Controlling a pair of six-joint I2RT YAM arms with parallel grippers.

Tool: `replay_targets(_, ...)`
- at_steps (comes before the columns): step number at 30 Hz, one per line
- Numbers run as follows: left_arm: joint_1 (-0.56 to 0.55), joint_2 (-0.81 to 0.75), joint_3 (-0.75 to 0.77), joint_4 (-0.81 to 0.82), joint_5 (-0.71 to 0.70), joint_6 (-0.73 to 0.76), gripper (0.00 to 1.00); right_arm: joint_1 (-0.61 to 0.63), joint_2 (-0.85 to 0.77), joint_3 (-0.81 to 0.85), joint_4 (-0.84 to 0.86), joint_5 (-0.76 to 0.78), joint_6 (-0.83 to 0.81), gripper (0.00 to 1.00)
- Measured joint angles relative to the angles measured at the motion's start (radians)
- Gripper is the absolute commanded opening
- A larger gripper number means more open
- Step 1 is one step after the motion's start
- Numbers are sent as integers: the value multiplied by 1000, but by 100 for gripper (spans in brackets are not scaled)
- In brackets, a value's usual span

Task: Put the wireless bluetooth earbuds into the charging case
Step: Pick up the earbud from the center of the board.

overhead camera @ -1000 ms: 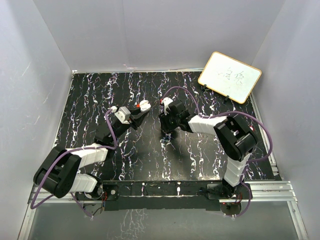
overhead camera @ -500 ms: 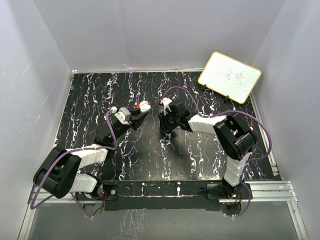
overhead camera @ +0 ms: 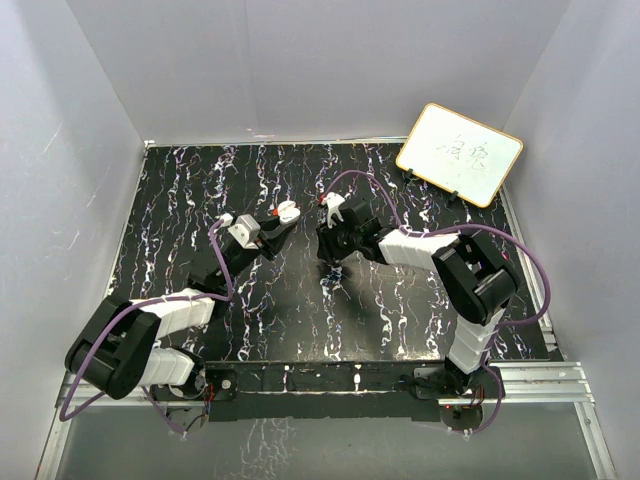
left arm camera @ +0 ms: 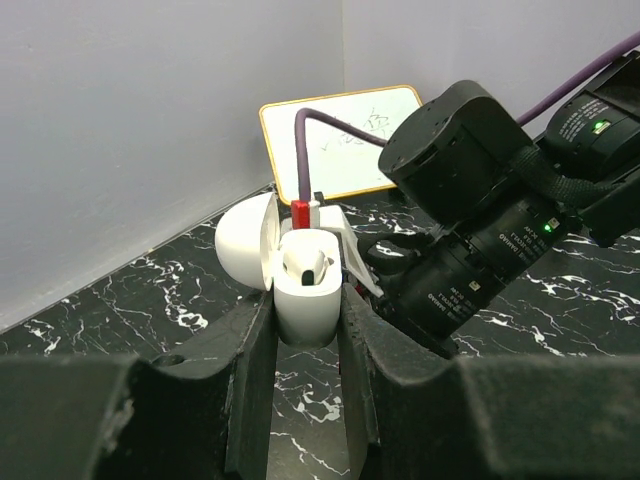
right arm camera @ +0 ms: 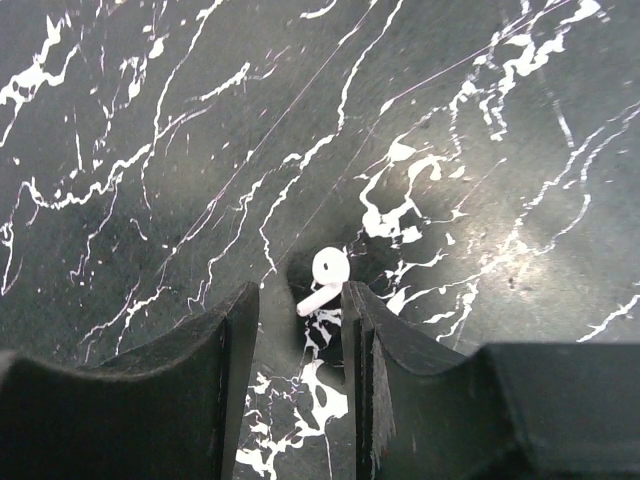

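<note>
My left claw (left arm camera: 303, 318): pinches the open case (left arm camera: 300, 285) for filling.
My right claw (right arm camera: 298, 296): spread around 1 earbud (right arm camera: 328, 268) on the bench (right arm camera: 120, 150), to grab it.

1. Charging case (left arm camera: 305, 305) wedged between the left gripper (left arm camera: 303, 312) fingers, lid tipped back to the left.
2. Right gripper (right arm camera: 297, 296) just right of it, above mid-table (overhead camera: 200, 190).
3. Earbud (right arm camera: 325, 272) down on the table, between those fingertips.
4. Whiteboard (overhead camera: 459, 153) propped up, far right corner.
</note>
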Motion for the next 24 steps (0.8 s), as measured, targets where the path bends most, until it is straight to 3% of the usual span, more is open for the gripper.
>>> replay_targets(8,0,0,-1,0,-8,1,0,0,-25,-6,21,82,30,36)
replay_targets(24,0,-3,-2,-3,-11,7,0,0,-11,-6,39,62,32,39)
